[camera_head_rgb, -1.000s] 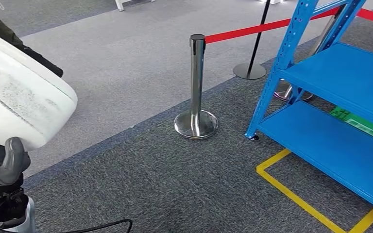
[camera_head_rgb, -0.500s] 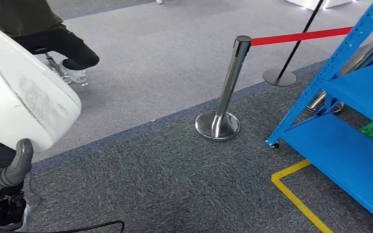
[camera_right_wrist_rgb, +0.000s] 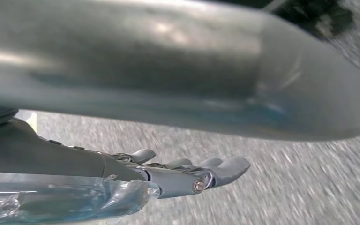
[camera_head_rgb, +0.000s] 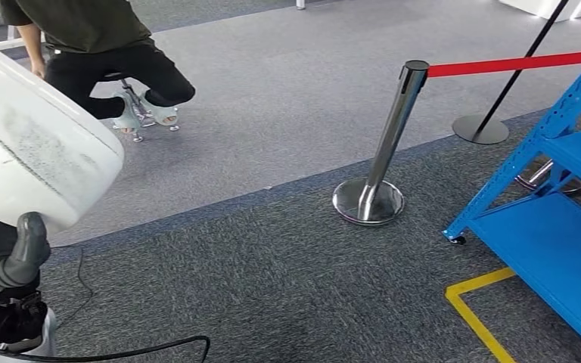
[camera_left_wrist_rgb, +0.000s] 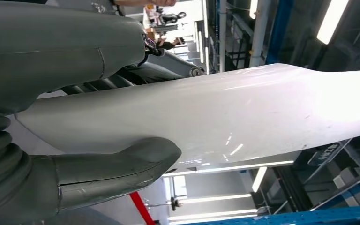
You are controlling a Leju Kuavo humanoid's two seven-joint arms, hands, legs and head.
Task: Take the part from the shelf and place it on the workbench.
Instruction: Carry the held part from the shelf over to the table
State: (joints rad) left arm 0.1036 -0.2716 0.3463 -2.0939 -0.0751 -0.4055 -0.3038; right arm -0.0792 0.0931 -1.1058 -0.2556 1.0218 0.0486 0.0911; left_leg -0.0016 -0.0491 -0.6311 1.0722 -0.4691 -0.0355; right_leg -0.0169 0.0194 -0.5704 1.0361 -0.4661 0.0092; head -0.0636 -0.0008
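Since a second ago my whole view has swung left: the chrome post (camera_head_rgb: pixel 382 155) and blue shelf (camera_head_rgb: pixel 556 219) sit further right in my sight, and a seated person (camera_head_rgb: pixel 94 49) has come in at the far left. That is my own turning, not theirs. My grip on the part has not changed.

Nearest, at my lower left, my left hand (camera_head_rgb: pixel 7 257) holds the large white part (camera_head_rgb: pixel 34 147), thumb pressed up against its lower edge; from the wrist I see the thumb (camera_left_wrist_rgb: pixel 117 168) under the white shell (camera_left_wrist_rgb: pixel 243 112) and darker fingers (camera_left_wrist_rgb: pixel 164 70) over its other side, clamped on it. The part is tilted, high at my left, off the shelf. A black cable (camera_head_rgb: pixel 121 352) trails on the dark carpet just below.

My right hand (camera_right_wrist_rgb: pixel 187 173) hangs over blurred carpet, fingers stretched out side by side, holding nothing.

Yellow floor tape (camera_head_rgb: pixel 480 318) lies near right, by the shelf's lower deck. Beyond stands the chrome post with its red belt (camera_head_rgb: pixel 511 64) running right, and a black-based post (camera_head_rgb: pixel 492 121) further off.
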